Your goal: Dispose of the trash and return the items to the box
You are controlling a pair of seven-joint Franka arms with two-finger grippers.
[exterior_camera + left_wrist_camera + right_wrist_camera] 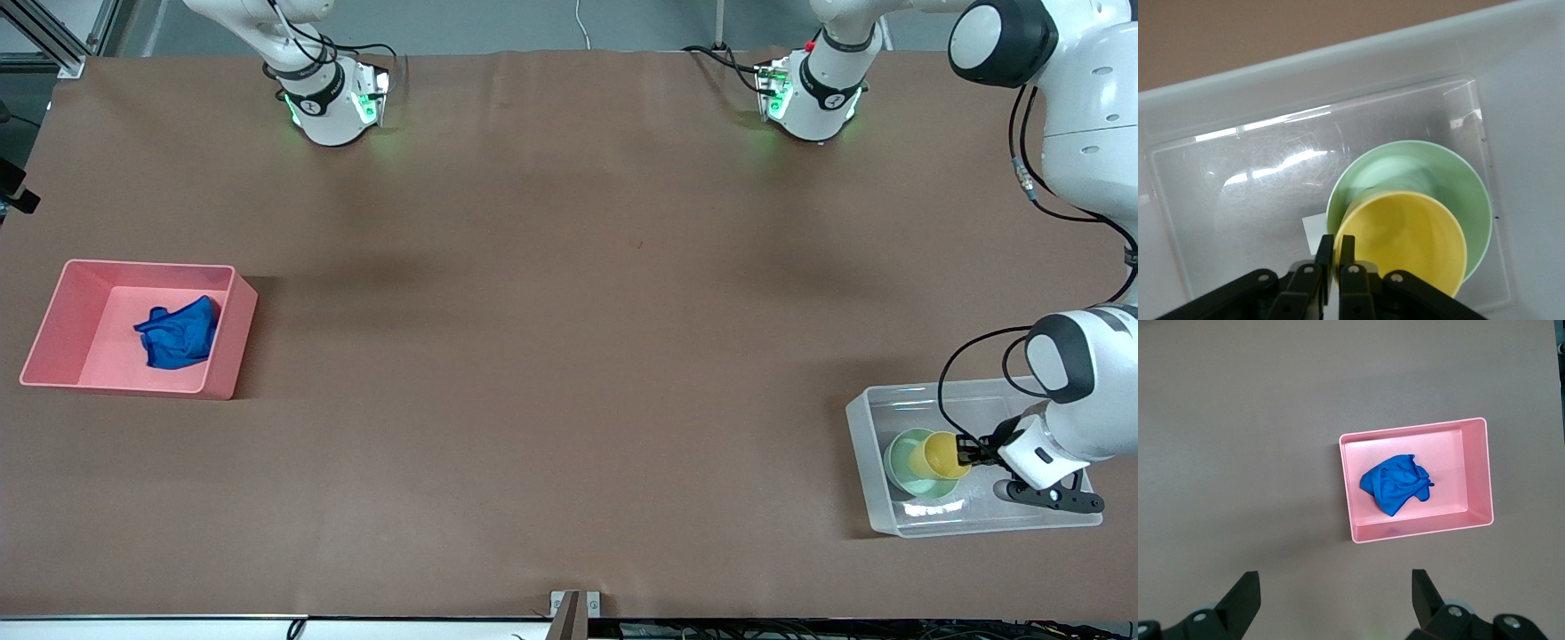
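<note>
My left gripper [965, 455] [1337, 241] is inside the clear box [864, 444] [1271, 73] at the left arm's end of the table. It is shut on the rim of the yellow cup [938, 455] [1405, 233]. The cup is tilted and rests in the mint-green bowl [905, 458] [1425, 167], which sits on the box floor beside a white sticker [1313, 230]. The blue cloth [178, 333] [1395, 483] lies in the pink bin [53, 329] [1478, 473]. My right gripper [1336, 577] is open and empty, high over bare table beside the pink bin. It is almost out of the front view.
The pink bin stands at the right arm's end of the table and the clear box at the left arm's end, near the front edge. The brown table [569, 356] stretches between them. Both arm bases stand along the table's edge farthest from the front camera.
</note>
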